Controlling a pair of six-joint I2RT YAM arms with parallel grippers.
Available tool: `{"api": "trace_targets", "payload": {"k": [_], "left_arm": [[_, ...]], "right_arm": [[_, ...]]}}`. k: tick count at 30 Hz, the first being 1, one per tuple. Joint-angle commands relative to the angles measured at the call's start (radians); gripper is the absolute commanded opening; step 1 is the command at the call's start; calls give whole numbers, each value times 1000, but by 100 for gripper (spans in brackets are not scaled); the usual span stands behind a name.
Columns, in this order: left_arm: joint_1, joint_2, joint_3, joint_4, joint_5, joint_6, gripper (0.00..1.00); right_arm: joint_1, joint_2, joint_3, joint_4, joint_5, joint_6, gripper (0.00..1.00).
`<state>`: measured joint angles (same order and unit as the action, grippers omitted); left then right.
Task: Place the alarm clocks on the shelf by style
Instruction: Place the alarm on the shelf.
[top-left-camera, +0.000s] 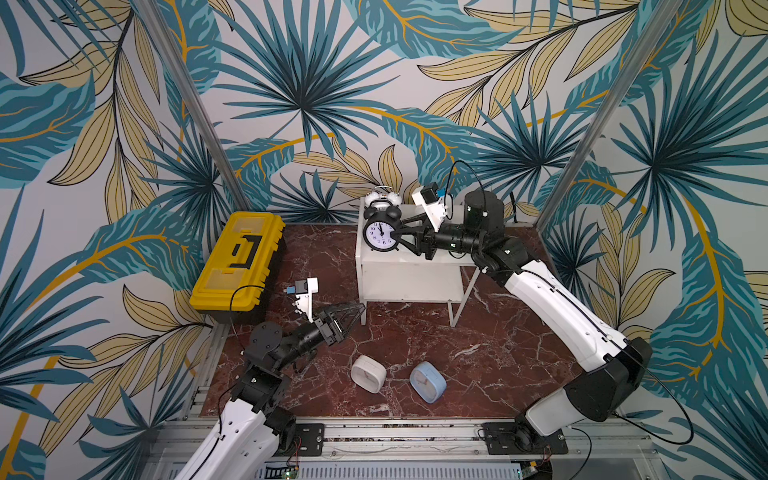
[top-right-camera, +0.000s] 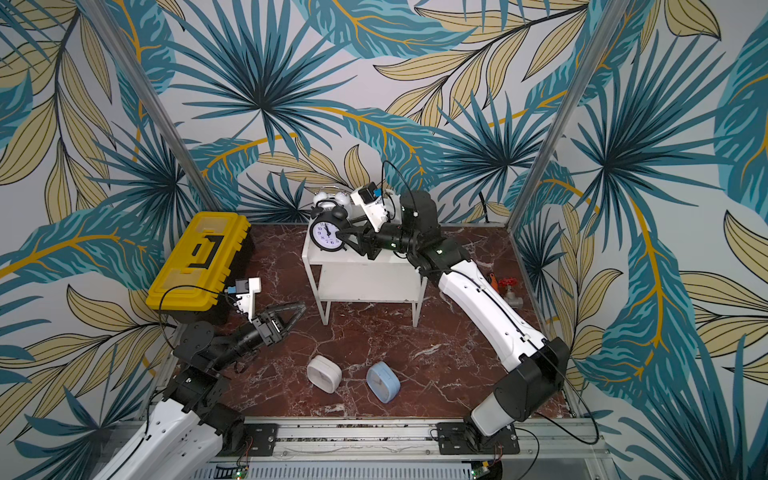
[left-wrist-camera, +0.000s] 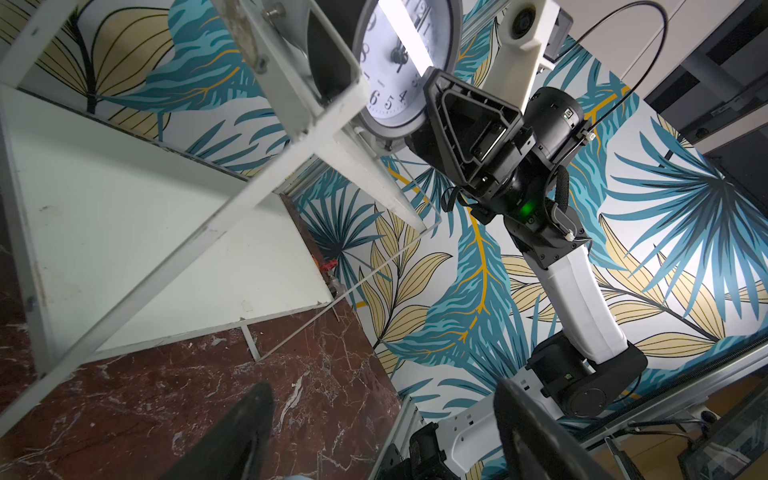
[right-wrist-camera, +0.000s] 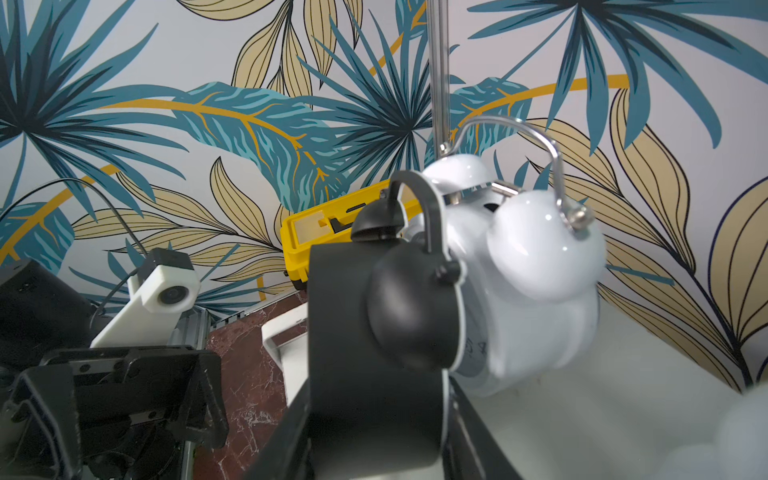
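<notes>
White square clock (top-left-camera: 368, 373) and blue clock (top-left-camera: 428, 381) lie on the worktop (top-left-camera: 498, 353), nearer the left pincer (top-left-camera: 359, 311), its jaws apart and empty. Right pincer (top-left-camera: 398, 230) clamps the black clock (top-left-camera: 380, 232) from its right over the shelf (top-left-camera: 415, 258) top, just before a white bell clock (top-left-camera: 380, 195).

Robot laboratory test cell. Leaf-print wall panels (top-left-camera: 311, 83) on aluminium posts (top-left-camera: 196, 108) enclose a red marble-patterned counter (top-left-camera: 478, 353); the left arm (top-left-camera: 237, 432) and right arm (top-left-camera: 552, 303) are bolted to an aluminium rail (top-left-camera: 395, 434) along its near edge.
</notes>
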<state>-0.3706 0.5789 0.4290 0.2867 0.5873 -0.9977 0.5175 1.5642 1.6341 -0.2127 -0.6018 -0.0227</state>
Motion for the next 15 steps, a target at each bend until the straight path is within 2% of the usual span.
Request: {"api": "trace_targets", "payload": {"k": [1,4,15], "left_arm": [[7,15,16,78,8,-6,85],[7,23,13,90,6,-8,85],[7,49,17,116,13,-11,85]], "right_arm": [[-1,-18,-24,29,-26,7,40],[-1,-29,-50,48,-18,22,53],[-4,-46,-81,72,7,46,58]]}}
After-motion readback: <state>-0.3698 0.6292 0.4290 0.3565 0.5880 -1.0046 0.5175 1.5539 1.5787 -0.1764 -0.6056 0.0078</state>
